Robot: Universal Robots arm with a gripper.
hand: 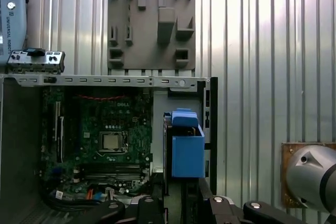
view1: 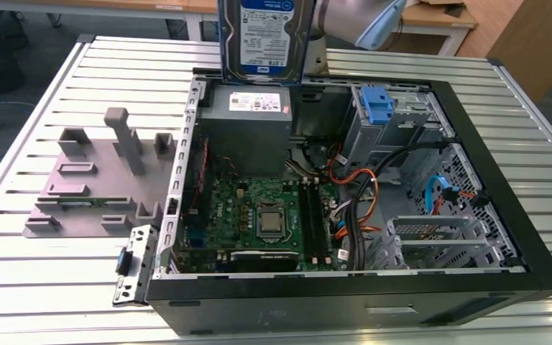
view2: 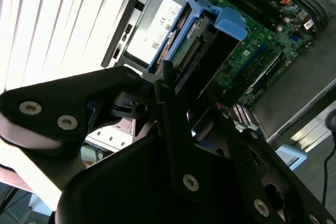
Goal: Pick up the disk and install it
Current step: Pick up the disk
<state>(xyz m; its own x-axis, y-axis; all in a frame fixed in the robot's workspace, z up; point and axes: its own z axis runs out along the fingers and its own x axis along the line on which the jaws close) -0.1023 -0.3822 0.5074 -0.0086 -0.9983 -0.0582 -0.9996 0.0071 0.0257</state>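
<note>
The gripper (view2: 176, 90) is clamping the disk (view1: 262, 34) by the end nearest the wrist, its jaws closed flat against the drive. The disk is hanging upright (label facing the exterior camera) above the power supply (view1: 242, 133), at 12 o'clock of the open case (view1: 353, 291), probably to clear the case walls. The arm (view1: 372, 21) is pointing its wrist straight down over the case.

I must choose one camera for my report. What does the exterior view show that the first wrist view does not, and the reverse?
The exterior view adds the disk's white-and-blue label and a blue clip in the drive bay. The first wrist view adds the disk's blue rail, seen edge-on. Both share the disk, the motherboard and the grey fixture plate.
</note>
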